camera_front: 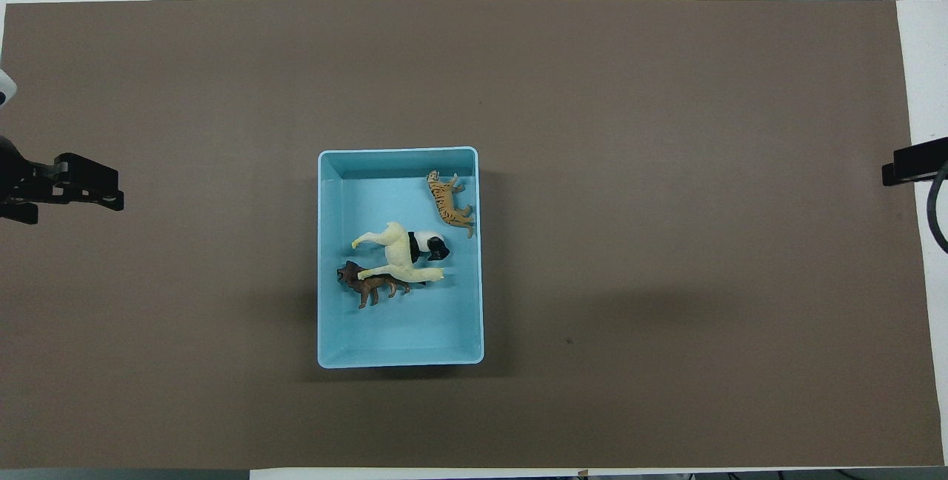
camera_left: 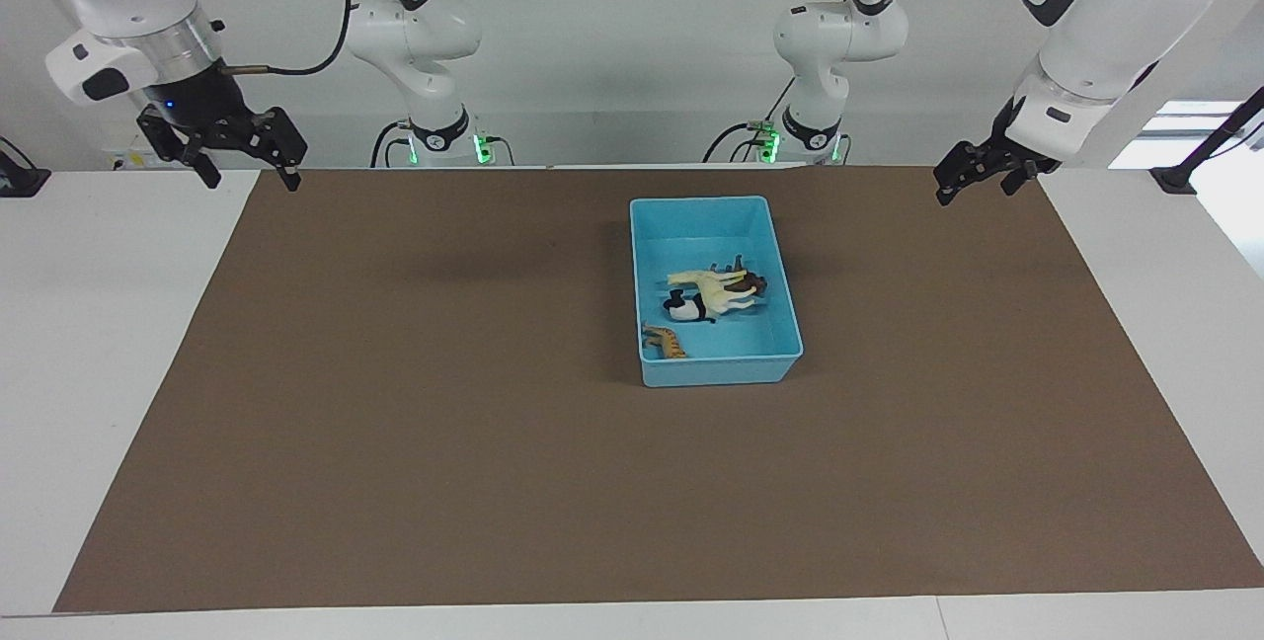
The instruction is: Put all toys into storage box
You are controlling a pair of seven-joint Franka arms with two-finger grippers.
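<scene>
Left gripper [camera_left: 973, 176]: raised over the brown mat's edge at the left arm's end of the table; black fingers [camera_left: 946, 194] angled down, holding nothing; gap between them wide open; cut off at the frame edge in the overhead view [camera_front: 74, 187].
Right gripper [camera_left: 244, 158]: raised over the mat's corner at the right arm's end; fingers spread wide, holding nothing; only a black sliver visible overhead [camera_front: 915, 161].
Light blue rectangular plastic storage box [camera_left: 719, 370]: on the brown paper mat [camera_left: 395, 403], mid-table.
Brown lion-like figurine [camera_front: 369, 285]: in the box, nearest the robots, partly under the horse.
Pale cream-yellow horse figurine [camera_front: 398, 252]: on its side, touching lion and panda.
Black-and-white panda figurine [camera_front: 429, 245]: largely hidden by the horse.
Orange striped tiger figurine [camera_front: 449, 202]: farthest, against the box wall; half hidden by the rim in the facing view.
</scene>
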